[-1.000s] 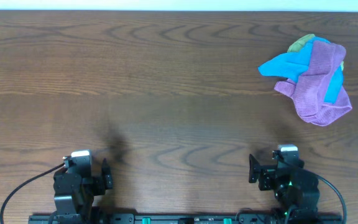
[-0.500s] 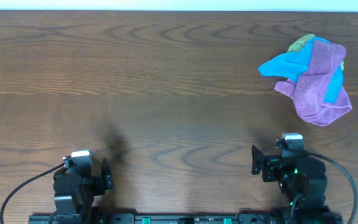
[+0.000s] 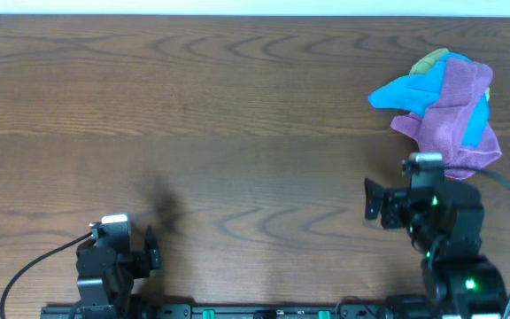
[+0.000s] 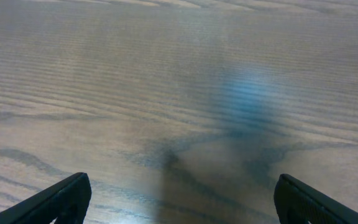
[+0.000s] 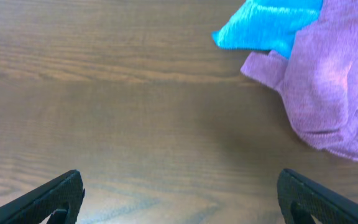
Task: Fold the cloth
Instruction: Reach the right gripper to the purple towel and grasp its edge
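A crumpled pile of cloths lies at the far right of the wooden table: a purple cloth (image 3: 454,120) on top, a blue cloth (image 3: 407,91) under it and a green edge (image 3: 429,60) at the back. In the right wrist view the purple cloth (image 5: 331,87) and blue cloth (image 5: 269,25) sit at the upper right. My right gripper (image 5: 179,199) is open and empty, just short of the pile, and it shows in the overhead view (image 3: 425,168). My left gripper (image 4: 179,202) is open and empty over bare wood at the front left (image 3: 113,226).
The wooden table (image 3: 220,115) stretches left of the pile. A dark rail (image 3: 237,312) with both arm bases runs along the front edge. A pale strip (image 3: 255,7) marks the table's far edge.
My right arm has moved forward from the front edge toward the cloth pile. The left arm and the cloths have not moved.
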You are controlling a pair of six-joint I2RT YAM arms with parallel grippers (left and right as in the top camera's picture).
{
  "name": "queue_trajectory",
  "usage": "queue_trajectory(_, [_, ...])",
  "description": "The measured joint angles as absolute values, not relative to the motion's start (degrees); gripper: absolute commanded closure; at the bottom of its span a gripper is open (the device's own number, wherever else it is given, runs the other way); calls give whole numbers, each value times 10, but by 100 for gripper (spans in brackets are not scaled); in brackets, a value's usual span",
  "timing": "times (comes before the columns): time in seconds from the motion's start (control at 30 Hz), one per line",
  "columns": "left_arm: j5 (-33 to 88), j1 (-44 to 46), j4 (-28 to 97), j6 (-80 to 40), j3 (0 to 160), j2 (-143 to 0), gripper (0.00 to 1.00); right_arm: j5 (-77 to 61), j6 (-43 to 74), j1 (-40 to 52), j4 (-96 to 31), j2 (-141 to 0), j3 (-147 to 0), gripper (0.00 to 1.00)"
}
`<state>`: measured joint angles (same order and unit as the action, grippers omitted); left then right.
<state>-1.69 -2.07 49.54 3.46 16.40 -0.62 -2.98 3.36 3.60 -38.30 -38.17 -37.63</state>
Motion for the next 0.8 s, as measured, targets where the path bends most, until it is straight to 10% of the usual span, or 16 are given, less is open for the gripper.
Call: queue_trajectory(0.8, [-17,-21,495,35,164,-6,5,102,84,36,-361,-503,-497,1])
